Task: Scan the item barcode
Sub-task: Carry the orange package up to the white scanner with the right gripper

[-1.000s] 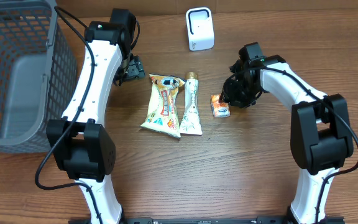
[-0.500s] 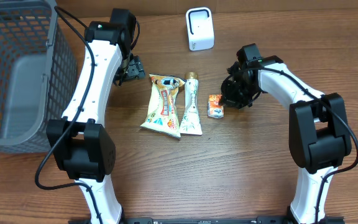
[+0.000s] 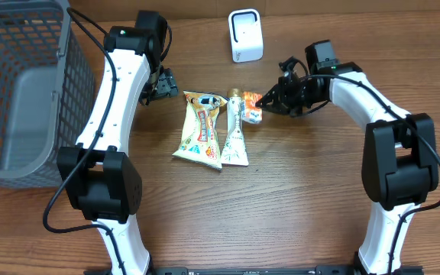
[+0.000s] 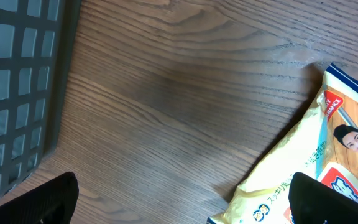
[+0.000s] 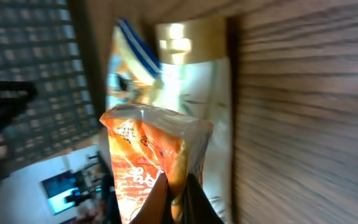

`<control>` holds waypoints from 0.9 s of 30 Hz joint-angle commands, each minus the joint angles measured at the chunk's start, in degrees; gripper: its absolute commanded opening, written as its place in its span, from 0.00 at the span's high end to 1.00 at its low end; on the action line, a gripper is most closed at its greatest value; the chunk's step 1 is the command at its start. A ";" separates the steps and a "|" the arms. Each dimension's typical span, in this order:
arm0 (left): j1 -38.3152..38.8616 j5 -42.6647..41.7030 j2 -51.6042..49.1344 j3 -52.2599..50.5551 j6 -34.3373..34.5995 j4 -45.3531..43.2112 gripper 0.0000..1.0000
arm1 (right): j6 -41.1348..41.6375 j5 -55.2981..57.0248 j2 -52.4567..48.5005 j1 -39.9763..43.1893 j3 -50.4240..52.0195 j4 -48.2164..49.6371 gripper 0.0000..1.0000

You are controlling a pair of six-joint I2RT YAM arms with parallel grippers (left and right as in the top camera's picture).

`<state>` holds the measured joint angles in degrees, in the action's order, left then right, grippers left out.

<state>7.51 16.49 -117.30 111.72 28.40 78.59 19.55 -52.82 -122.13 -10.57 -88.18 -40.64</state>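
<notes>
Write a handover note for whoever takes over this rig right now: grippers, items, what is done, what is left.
Left gripper: open, empty, beside the yellow printed snack pouch.
Right gripper: shut on the small orange foil packet, held over the cap end of the white tube with a gold cap.
The white box-shaped scanner stands at the far edge; the grey mesh basket is on the left.
Done: packet picked up.
Left: present its barcode to the scanner. Pouch and tube lie on the table.

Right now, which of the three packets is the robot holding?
The small orange packet, pinched in the right gripper. The yellow pouch and the gold-capped tube lie loose on the table.
</notes>
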 commanded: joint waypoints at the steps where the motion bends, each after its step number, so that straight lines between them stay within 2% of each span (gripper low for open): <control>1: 0.42 -0.02 -0.44 0.17 0.79 0.02 0.00 | 4.48 -5.62 -0.57 1.07 -1.55 3.30 0.96; 5: 0.42 -0.02 -0.44 0.17 0.81 0.02 0.00 | 11.45 -7.45 -0.57 1.18 -1.55 10.54 0.96; 8: 0.42 -0.02 -0.44 0.17 0.81 0.02 0.00 | 23.56 -7.50 -0.57 1.16 -1.55 24.17 0.96; 12: 0.42 -0.02 -0.44 0.17 0.79 0.02 0.00 | 31.65 -7.48 -0.57 1.16 -1.55 37.79 0.96; 15: 0.42 -0.02 -0.44 0.17 0.81 0.02 0.00 | 33.81 -5.95 -0.57 1.18 -1.55 44.04 0.96; 21: 0.42 -0.02 -0.44 0.17 0.79 0.02 0.00 | 33.88 -3.58 -0.59 1.22 -1.55 45.66 0.96; 27: 0.42 -0.02 -0.44 0.17 0.81 0.02 0.00 | 26.23 1.38 -0.57 1.22 -1.60 44.87 0.96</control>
<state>7.51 16.49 -117.30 111.72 28.40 78.59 49.98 -55.48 -122.45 -9.67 -88.62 4.62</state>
